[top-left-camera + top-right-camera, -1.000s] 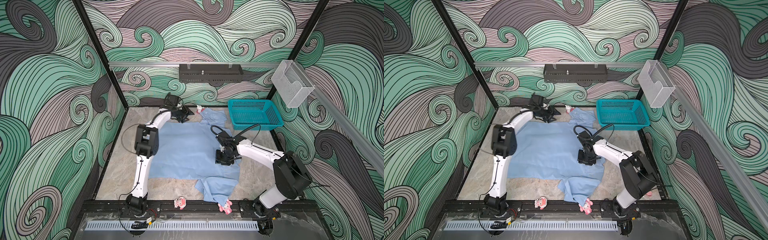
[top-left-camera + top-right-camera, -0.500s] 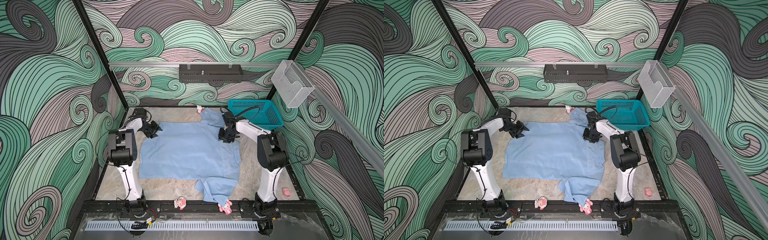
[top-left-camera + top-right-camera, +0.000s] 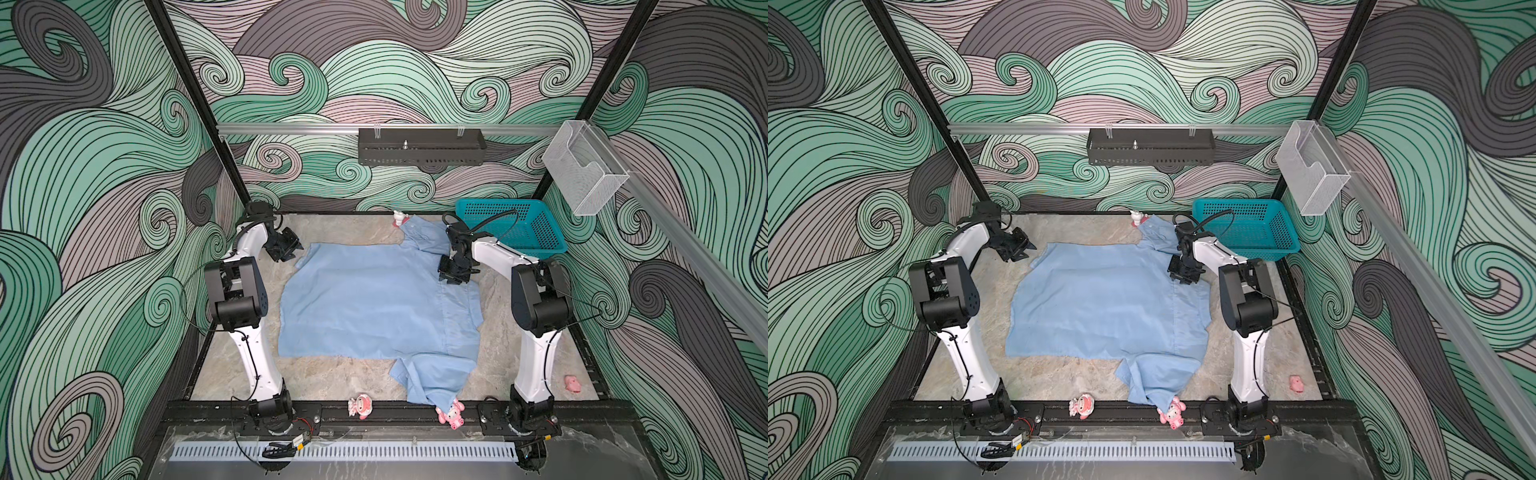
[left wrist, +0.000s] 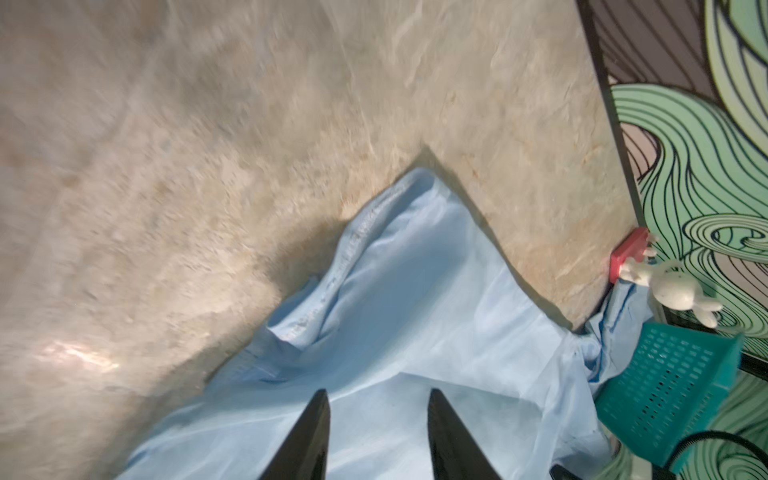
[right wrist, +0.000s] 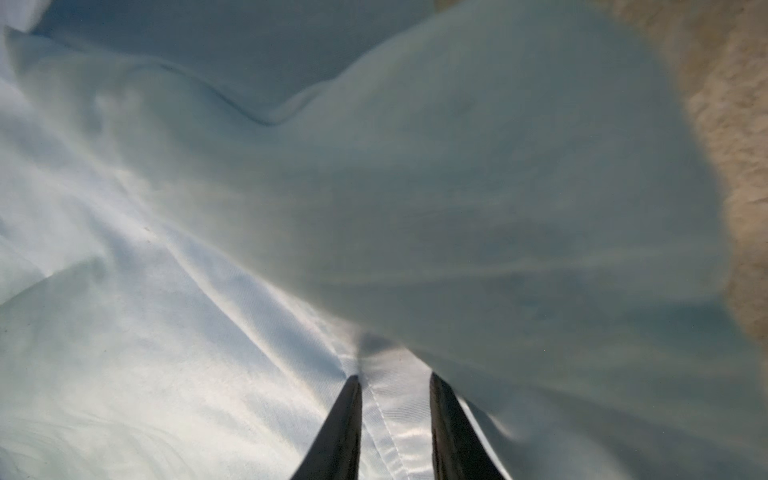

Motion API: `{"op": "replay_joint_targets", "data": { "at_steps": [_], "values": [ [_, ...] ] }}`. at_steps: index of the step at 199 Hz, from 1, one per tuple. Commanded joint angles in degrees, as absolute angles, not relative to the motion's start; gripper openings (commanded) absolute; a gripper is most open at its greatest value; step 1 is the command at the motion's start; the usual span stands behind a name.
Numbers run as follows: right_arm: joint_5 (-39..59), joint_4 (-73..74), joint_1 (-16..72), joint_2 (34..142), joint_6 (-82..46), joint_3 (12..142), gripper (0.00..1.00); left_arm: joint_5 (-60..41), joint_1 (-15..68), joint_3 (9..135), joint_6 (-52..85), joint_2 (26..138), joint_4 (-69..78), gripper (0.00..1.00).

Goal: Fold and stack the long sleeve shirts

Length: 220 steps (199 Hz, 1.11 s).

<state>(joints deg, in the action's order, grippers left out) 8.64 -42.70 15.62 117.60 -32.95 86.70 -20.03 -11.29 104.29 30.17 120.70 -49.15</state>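
Shows light blue shirt [image 3: 374, 307] lying flat across tabletop [image 3: 332, 386]. Shows left fingers [image 4: 307, 436] parted at its far-left corner, right fingers [image 5: 340, 424] parted astride a hem [image 5: 388, 409] near teal basket [image 3: 540, 250].

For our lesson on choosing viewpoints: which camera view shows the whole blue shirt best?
The top views: both show the shirt spread flat, outline and both sleeves. The left wrist view catches only one corner; the right wrist view only close, blurred folds.

Blue shirt [image 3: 374, 307], teal basket [image 3: 540, 250] on table [image 3: 332, 382]
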Motion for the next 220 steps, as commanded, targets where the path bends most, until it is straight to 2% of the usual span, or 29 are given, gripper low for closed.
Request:
{"op": "replay_joint_targets", "data": {
  "at_steps": [1, 44, 78, 109, 149, 212, 220],
  "values": [
    [8.5, -44.0, 15.6, 119.0, -32.1, 88.5, 0.30, -15.8, -10.9, 110.6, 25.3, 126.3, -60.8, 0.42],
    [8.7, -44.2, 15.6, 119.2, -32.1, 88.7, 0.30, -12.4, -10.9, 113.4, 23.6, 130.5, -64.6, 0.43],
    [9.1, -44.3, 15.6, 119.1, -32.1, 88.4, 0.30, -13.1, -9.6, 116.1, 22.8, 133.6, -65.7, 0.40],
    [9.2, -44.1, 15.6, 119.2, -31.9, 88.0, 0.30, -14.3, -8.8, 117.1, 23.1, 134.2, -64.0, 0.27],
    [9.1, -44.2, 14.9, 119.4, -31.6, 87.6, 0.30, -10.1, -9.0, 120.5, 23.5, 134.4, -62.4, 0.00],
    [8.8, -44.7, 13.9, 120.7, -31.7, 87.7, 0.30, -2.8, -11.3, 128.7, 24.0, 137.3, -67.1, 0.00],
    [9.4, -44.8, 13.9, 120.9, -31.7, 88.0, 0.29, -2.8, -11.6, 128.7, 24.1, 137.1, -67.4, 0.10]
  ]
}}
